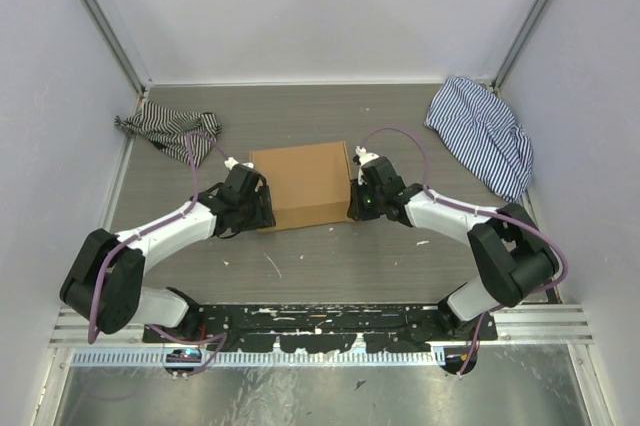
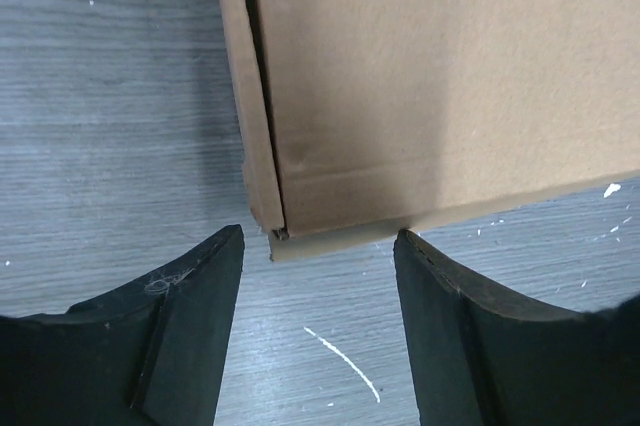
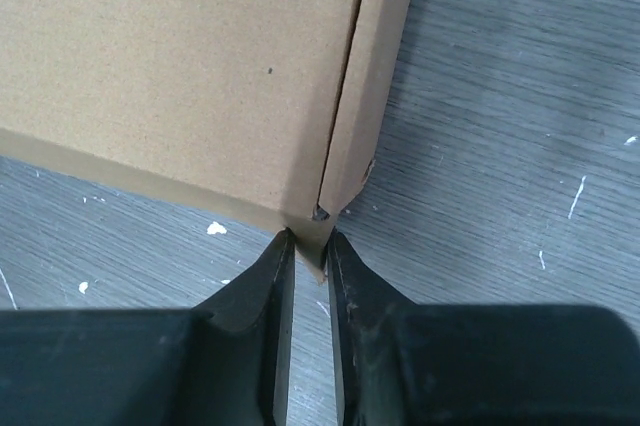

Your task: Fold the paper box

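Observation:
The paper box (image 1: pixel 300 184) is plain brown cardboard, lying flat and closed in the middle of the grey table. My left gripper (image 1: pixel 262 208) is at its near left corner. In the left wrist view that gripper (image 2: pixel 318 246) stands open, with the box (image 2: pixel 430 76) corner just beyond the fingertips and nothing between them. My right gripper (image 1: pixel 355 204) is at the near right corner. In the right wrist view the jaws of the right gripper (image 3: pixel 310 241) are pinched on the protruding bottom corner of the box (image 3: pixel 180 56). A side flap stands slightly off the box there.
A dark striped cloth (image 1: pixel 168 128) lies crumpled at the back left. A blue-and-white striped cloth (image 1: pixel 482 134) lies at the back right. White walls enclose the table on three sides, and a metal rail (image 1: pixel 320 321) runs along the near edge.

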`<action>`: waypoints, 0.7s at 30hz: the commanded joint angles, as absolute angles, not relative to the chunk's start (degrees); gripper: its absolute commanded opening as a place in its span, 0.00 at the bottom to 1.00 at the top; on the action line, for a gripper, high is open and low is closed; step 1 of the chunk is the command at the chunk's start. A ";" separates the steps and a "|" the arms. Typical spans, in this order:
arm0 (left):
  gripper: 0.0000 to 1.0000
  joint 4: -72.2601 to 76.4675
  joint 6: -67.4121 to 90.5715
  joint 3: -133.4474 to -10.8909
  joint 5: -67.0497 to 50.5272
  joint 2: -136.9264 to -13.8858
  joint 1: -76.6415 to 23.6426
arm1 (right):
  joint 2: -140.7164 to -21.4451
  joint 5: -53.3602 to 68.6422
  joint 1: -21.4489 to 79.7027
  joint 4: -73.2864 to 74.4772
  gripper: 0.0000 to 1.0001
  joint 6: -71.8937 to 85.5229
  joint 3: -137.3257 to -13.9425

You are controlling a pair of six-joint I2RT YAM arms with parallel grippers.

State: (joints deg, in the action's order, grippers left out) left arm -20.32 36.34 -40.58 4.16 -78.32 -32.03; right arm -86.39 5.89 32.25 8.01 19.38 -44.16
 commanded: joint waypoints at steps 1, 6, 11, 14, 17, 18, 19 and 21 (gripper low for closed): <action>0.68 -16.64 35.22 -39.40 6.96 -77.83 -32.33 | -84.28 0.36 33.05 6.22 0.19 19.33 -43.00; 0.67 -18.28 35.09 -38.90 7.75 -74.93 -32.35 | -80.41 0.71 33.67 10.03 0.51 18.99 -43.97; 0.67 -19.73 35.58 -37.72 8.36 -69.90 -32.39 | -75.35 1.64 33.83 14.59 0.66 18.37 -45.53; 0.67 -21.30 35.85 -38.02 8.01 -67.38 -32.34 | -72.74 1.78 33.79 17.25 0.66 17.79 -47.39; 0.64 -23.31 36.11 -39.20 6.36 -64.51 -32.35 | -71.95 -1.24 33.79 19.63 0.64 17.58 -50.85; 0.61 -23.07 36.24 -39.35 4.98 -63.68 -32.41 | -72.92 -2.57 33.76 20.00 0.60 17.22 -52.72; 0.56 -22.46 36.11 -39.37 2.91 -62.76 -32.49 | -74.44 -3.61 33.75 20.25 0.55 16.58 -55.12; 0.32 -20.34 35.79 -39.50 -1.24 -62.14 -32.66 | -79.26 -6.41 33.39 21.14 0.31 15.48 -62.85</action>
State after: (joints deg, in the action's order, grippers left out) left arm -21.78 36.32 -38.48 5.30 -64.40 -32.12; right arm -74.70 -0.34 33.54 20.64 17.61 -50.59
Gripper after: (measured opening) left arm 0.507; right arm 0.501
